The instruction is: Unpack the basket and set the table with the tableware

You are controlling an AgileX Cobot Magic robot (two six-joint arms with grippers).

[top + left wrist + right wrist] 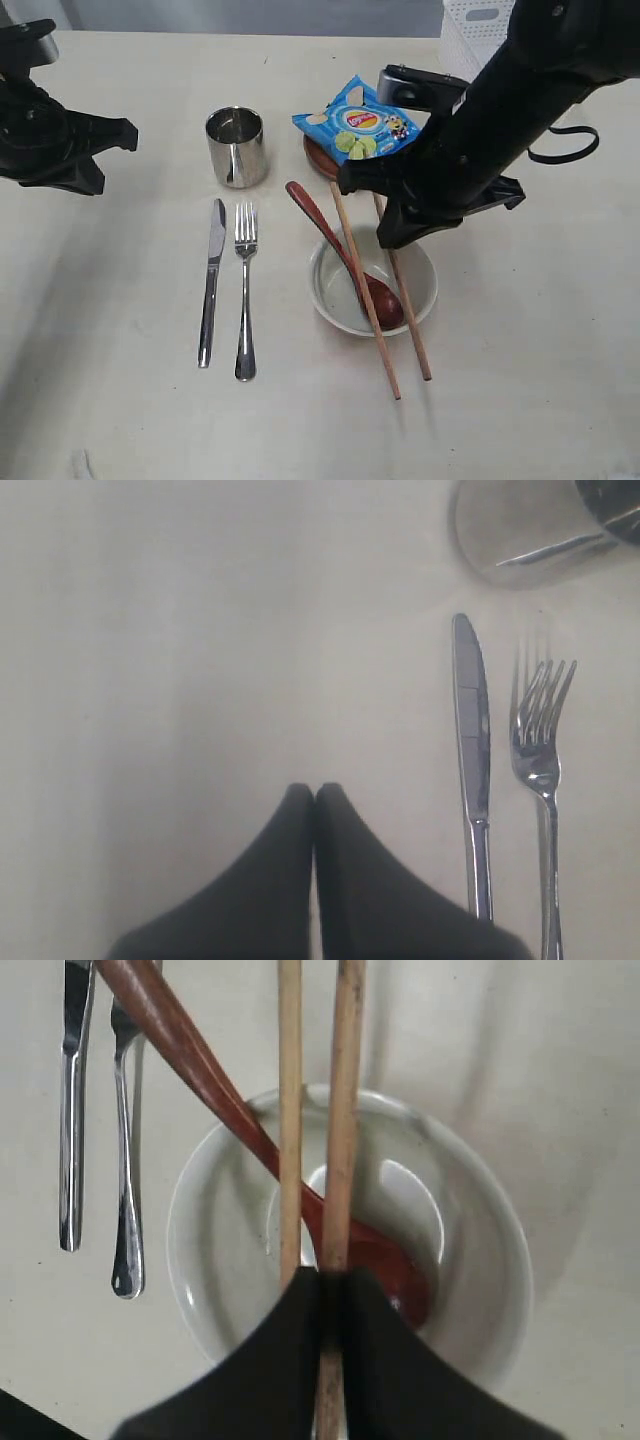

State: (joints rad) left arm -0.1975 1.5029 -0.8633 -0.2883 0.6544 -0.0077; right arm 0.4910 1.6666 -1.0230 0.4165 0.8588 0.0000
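Your right claw point(322, 1278) was clamped on one of the chopsticks point(384, 350), which lay across the bowl point(425, 275) mid-bench point(520, 380), with the basket point(470, 35) at the far right corner. Your left claw point(315, 792) hung clenched and empty near the left edge. Setting the table looked nearly done; the next move likely called for letting go and lifting clear without dragging the stick.
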